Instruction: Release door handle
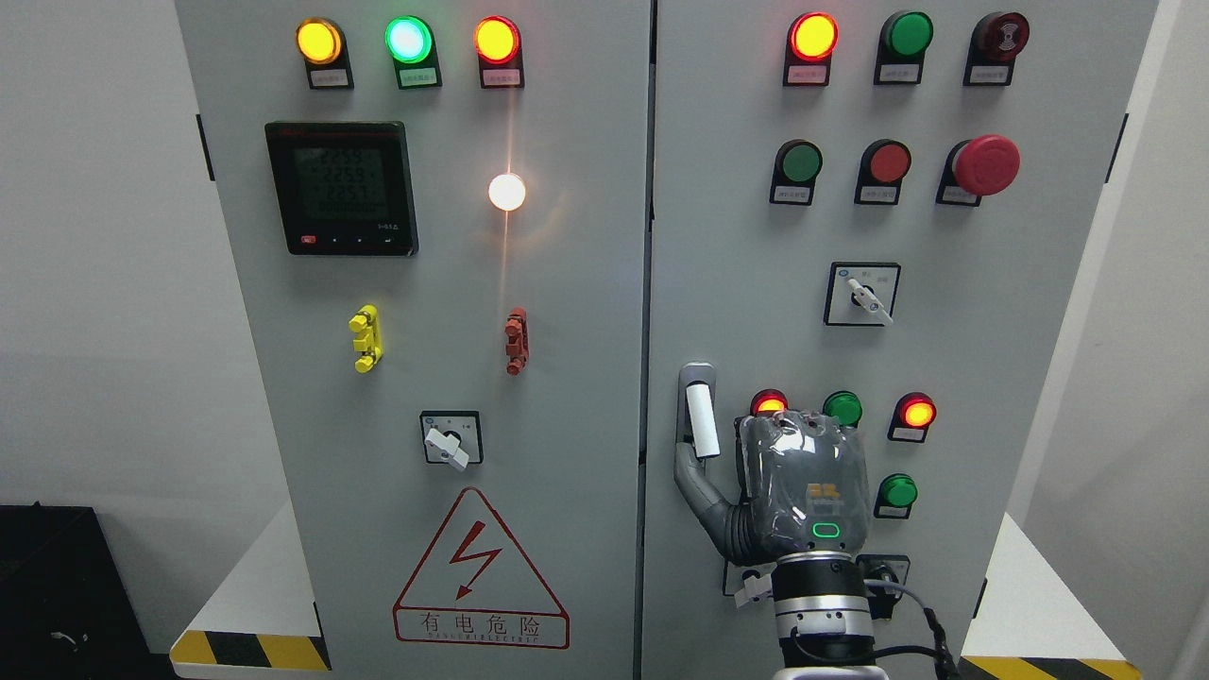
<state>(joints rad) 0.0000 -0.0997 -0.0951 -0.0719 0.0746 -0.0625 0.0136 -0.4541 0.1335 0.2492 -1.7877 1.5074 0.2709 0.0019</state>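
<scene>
The door handle (701, 419) is a white lever, upright in a grey recess at the left edge of the right cabinet door (737, 236). My right hand (756, 472) comes up from the bottom edge, its back to the camera, just right of the handle. Its fingers (803, 430) are held forward toward the panel and do not wrap the handle. The thumb (697, 484) is spread left, its tip just below the handle's lower end. The hand holds nothing. The left arm is out of view.
The grey cabinet has two closed doors with a seam (650, 283) between them. Lit pilot lamps (916, 413) and green buttons (897, 492) lie close around my hand. A rotary switch (861, 295) is above, a red emergency button (985, 164) at upper right, a meter (340, 187) on the left door.
</scene>
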